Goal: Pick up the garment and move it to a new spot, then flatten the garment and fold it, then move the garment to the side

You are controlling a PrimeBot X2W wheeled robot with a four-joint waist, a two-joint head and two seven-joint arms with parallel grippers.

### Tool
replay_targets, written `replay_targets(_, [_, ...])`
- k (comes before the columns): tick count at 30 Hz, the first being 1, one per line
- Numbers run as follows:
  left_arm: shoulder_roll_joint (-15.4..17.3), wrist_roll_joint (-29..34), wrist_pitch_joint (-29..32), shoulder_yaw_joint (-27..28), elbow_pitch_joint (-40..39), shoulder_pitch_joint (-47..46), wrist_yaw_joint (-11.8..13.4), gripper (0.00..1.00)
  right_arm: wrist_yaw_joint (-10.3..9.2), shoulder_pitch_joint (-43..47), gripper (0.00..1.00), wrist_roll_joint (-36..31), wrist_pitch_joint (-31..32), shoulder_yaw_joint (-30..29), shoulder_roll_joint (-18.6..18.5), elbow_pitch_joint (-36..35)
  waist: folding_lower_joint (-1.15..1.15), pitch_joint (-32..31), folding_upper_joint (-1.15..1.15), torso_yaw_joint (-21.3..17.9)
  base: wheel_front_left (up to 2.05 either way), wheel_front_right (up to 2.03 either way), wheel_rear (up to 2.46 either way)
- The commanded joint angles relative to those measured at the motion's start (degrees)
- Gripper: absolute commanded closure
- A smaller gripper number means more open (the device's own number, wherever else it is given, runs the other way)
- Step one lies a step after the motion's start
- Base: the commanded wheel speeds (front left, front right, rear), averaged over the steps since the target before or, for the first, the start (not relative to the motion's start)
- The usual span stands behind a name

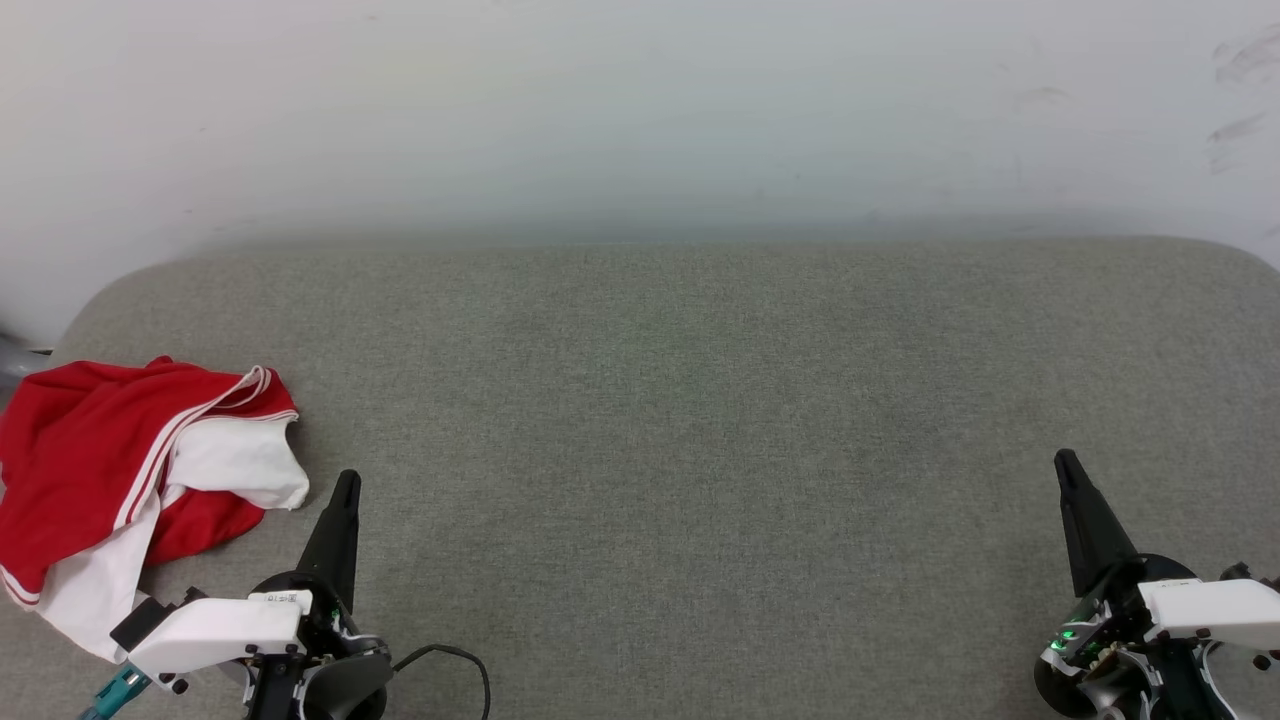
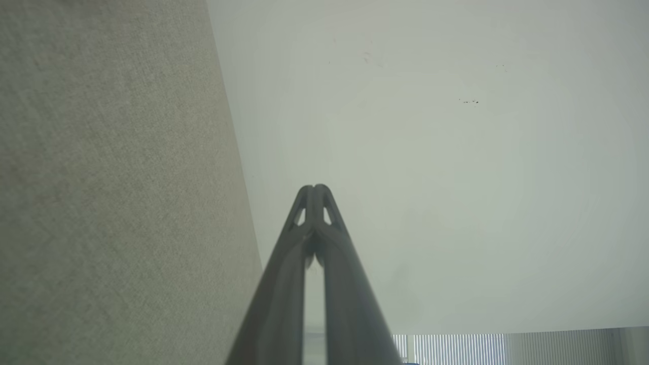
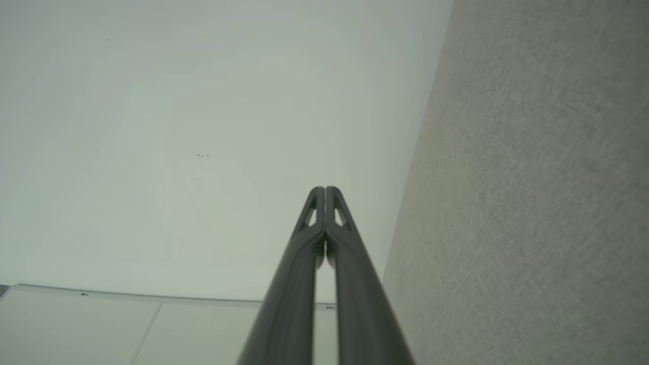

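Left gripper (image 1: 346, 482) and right gripper (image 1: 1066, 462) pointing forward, jaws pressed together, garment (image 1: 130, 480) crumpled left

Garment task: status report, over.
Left gripper shut, empty. Right gripper shut, empty. Garment crumpled at grey pad's left end. No obstacle seen.

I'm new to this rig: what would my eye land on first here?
The bright red-and-white garment, crumpled at the near left of the grey fabric surface. Then two dark pincers, both shut and empty: the left pincer beside the garment without touching it, the right pincer at the lower right.
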Motion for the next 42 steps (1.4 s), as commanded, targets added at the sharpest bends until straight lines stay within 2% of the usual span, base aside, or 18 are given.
replay_targets(1, [-0.08, 0.00, 0.14, 0.10, -0.04, -0.33, -0.22, 1.00, -0.02, -0.71, 1.00, 0.19, -0.04, 0.03, 0.13, 0.04, 0.00, 0.00, 0.00, 0.00, 0.00, 0.00, 0.00])
replay_targets(18, [-0.08, 0.00, 0.13, 0.12, -0.04, -0.33, -0.22, 1.00, -0.02, -0.71, 1.00, 0.19, -0.04, 0.03, 0.13, 0.04, 0.00, 0.00, 0.00, 0.00, 0.00, 0.00, 0.00])
replay_targets(19, [0.00, 0.00, -0.01, -0.05, 0.15, 0.05, 0.01, 0.00, 0.00, 0.10, 0.00, -0.02, -0.02, 0.01, 0.00, 0.16, 0.00, 0.00, 0.00, 0.00, 0.00, 0.00, 0.00])
replay_targets(35, [0.00, 0.79, -3.71, -4.33, -4.02, 1.22, -0.01, 0.00, -0.01, 2.33, 0.00, -1.24, -4.17, 1.93, 0.03, -4.02, 0.00, 0.07, 0.00, 0.24, 0.00, 0.00, 0.00])
replay_targets(40, [0.47, 3.45, -5.39, -5.91, -5.80, 1.29, -0.02, 0.00, -0.01, 2.76, 0.00, -4.44, -5.43, 2.26, 0.03, -5.54, 0.00, 0.08, 0.00, 0.40, 0.00, 0.00, 0.00])
replay_targets(42, [0.58, 6.39, -6.16, -6.24, -6.77, 1.34, -0.02, 0.00, -0.01, 2.94, 0.00, -7.55, -6.17, 2.47, 0.03, -6.33, 0.00, 0.08, 0.00, 0.49, 0.00, 0.00, 0.00])
